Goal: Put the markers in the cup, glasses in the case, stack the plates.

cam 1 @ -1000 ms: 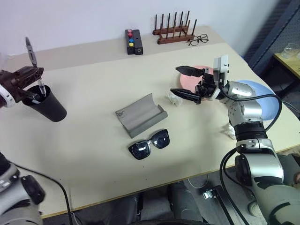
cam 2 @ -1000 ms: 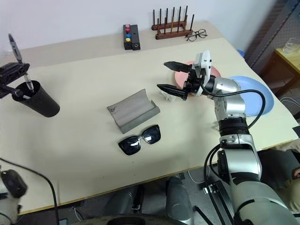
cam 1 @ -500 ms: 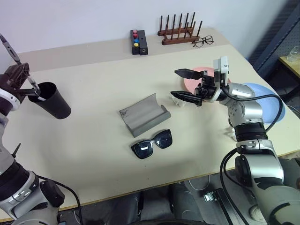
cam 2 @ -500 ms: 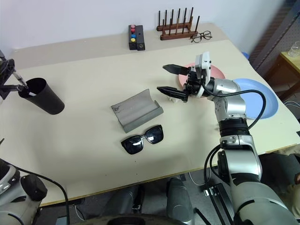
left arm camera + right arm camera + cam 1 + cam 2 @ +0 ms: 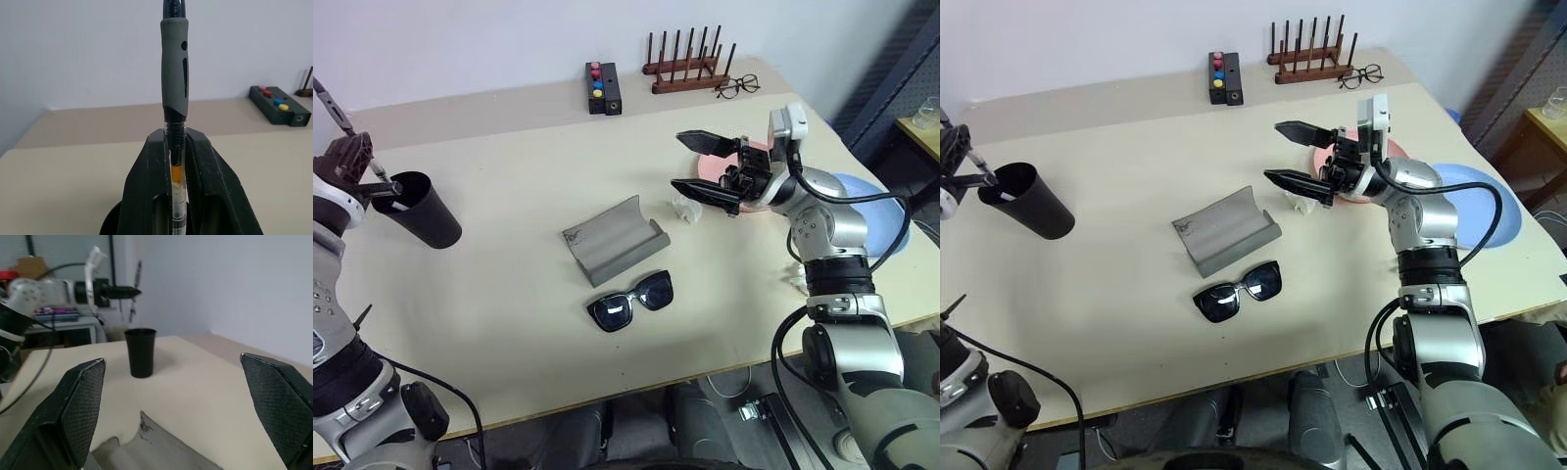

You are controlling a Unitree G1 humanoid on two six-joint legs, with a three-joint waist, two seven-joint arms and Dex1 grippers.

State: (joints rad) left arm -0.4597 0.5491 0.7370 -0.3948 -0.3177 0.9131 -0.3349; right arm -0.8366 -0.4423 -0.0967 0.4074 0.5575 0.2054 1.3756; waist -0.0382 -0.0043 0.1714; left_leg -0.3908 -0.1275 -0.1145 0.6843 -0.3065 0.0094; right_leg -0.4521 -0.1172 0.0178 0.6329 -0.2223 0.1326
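My left gripper [image 5: 360, 164] is shut on a marker [image 5: 174, 73] with a grey grip and a clear yellowish barrel. It holds the marker tilted over the black cup [image 5: 423, 213] at the table's far left, lower end at the cup's mouth. My right gripper [image 5: 677, 160] hangs wide open and empty above the near edge of the pink plate [image 5: 707, 166]. The blue plate [image 5: 1494, 211] lies further right, partly behind my right arm. The grey case [image 5: 612, 240] lies open mid-table, with the black sunglasses [image 5: 629, 302] just in front of it.
A small white crumpled thing [image 5: 687, 208] sits between case and pink plate, another [image 5: 795, 279] by my right forearm. Along the far edge stand a wooden rack [image 5: 683, 73], wire-rimmed spectacles [image 5: 737, 86] and a black button box [image 5: 604, 88].
The whole picture shifted as the camera moved. My right gripper has risen a little, still wide open. The marker in my left gripper has tilted over the cup.
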